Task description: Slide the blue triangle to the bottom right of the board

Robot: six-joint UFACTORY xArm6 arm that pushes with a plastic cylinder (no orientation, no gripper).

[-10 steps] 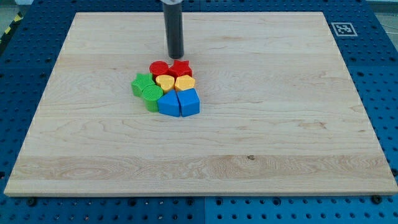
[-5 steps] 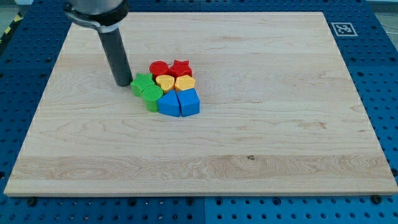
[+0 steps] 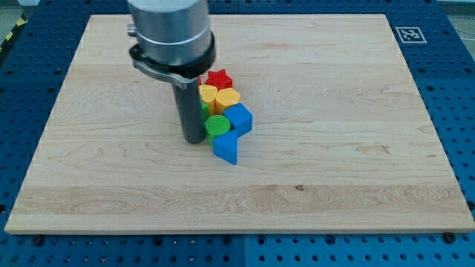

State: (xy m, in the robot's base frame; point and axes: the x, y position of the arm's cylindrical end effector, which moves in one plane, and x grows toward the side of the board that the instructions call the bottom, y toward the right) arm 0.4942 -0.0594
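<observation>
Several blocks huddle near the middle of the board [image 3: 356,178], nearer its top edge, my tip [image 3: 194,139] at their left.
Rod only, no jaws, gripping nothing; tip touches the green cylinder [image 3: 217,125], with the blue triangle [image 3: 226,147] just beside it, far from the bottom right corner.

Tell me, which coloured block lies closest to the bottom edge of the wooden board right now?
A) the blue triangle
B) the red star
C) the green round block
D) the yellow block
A: the blue triangle block sits lowest in the cluster, below the green round block, while the red star block is at the cluster's top; my tip rests just left of the triangle.
</observation>
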